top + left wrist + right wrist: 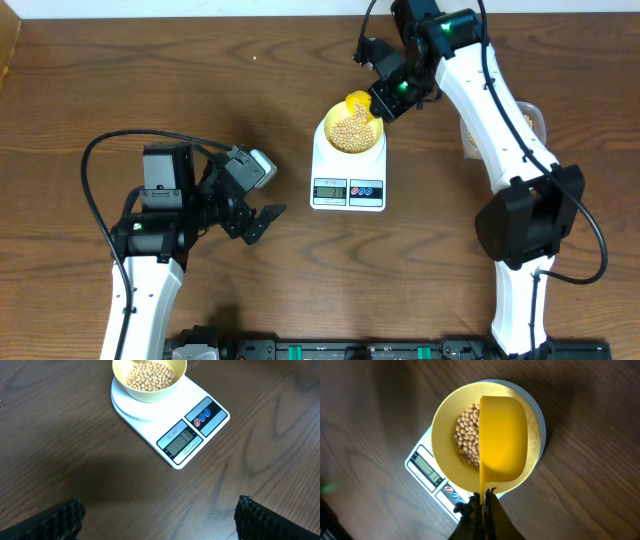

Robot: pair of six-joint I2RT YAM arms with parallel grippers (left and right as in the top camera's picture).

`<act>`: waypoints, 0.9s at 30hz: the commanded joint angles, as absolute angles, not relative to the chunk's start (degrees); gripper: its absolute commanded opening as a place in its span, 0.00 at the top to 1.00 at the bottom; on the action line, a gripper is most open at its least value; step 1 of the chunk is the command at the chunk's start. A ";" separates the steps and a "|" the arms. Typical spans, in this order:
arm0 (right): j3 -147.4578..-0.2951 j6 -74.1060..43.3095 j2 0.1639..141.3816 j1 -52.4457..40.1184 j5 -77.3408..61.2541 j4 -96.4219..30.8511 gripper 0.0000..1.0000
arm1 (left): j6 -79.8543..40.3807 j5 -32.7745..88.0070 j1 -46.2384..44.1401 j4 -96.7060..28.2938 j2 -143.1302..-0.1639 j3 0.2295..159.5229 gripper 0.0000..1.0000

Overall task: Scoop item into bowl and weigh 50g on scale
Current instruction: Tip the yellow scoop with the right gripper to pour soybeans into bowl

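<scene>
Right fingers (470,516) clamp scoop (502,440) | left fingers (270,522) apart | brown wood table (100,80)

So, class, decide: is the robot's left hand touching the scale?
Apart. The left wrist view shows a stretch of bare table between the left hand and the scale.

Over the scale (427,467), the scoop (502,440) hides about half the beans (467,435) from my right wrist camera; in the left wrist view the bowl (150,396) on the scale is cut by the top edge; overhead, I cannot read the display (329,190); right of the scale, the right arm (490,90) covers most of the tub (528,118).
</scene>
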State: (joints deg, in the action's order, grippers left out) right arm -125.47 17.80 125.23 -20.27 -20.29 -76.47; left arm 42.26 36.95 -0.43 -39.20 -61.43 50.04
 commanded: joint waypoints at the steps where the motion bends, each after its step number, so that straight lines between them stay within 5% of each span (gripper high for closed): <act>1: -126.65 20.34 125.47 -20.36 -19.59 -76.69 0.99 | 42.61 36.75 -0.16 -39.38 -61.73 49.87 0.02; 27: -126.65 31.18 125.47 -20.99 -19.57 -76.03 0.99 | 42.61 36.75 -0.19 -39.38 -61.73 49.87 0.02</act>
